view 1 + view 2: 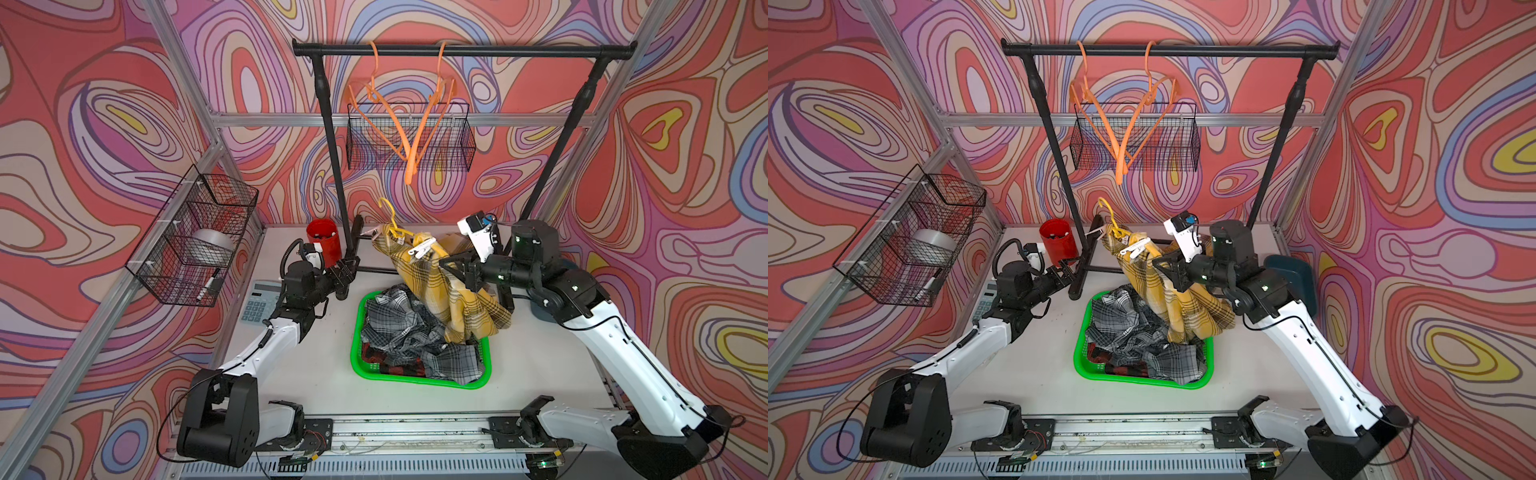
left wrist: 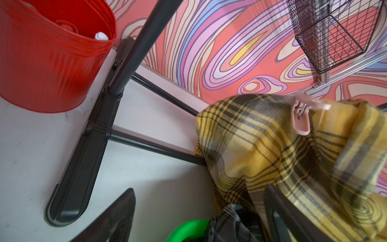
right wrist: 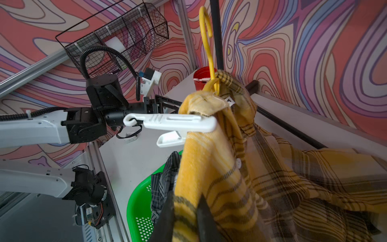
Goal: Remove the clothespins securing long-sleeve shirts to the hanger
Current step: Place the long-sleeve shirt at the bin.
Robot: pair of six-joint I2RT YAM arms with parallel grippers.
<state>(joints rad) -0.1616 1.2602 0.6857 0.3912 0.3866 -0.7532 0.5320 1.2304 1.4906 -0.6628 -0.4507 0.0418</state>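
The yellow-and-black plaid shirt hangs on a yellow hanger above the green basket. My right gripper is shut on a fold of this shirt, holding it up. A white clothespin is clipped to the shirt's shoulder, seen in both top views. A pale pink clothespin grips the other shoulder. My left gripper is open and empty beside the rack foot, left of the shirt. Grey plaid and red-and-black shirts lie in the basket.
A black garment rack stands behind, carrying two orange hangers. A red bucket sits at the back left by the rack foot. Wire baskets hang on the left wall and back wall. A calculator lies under the left arm.
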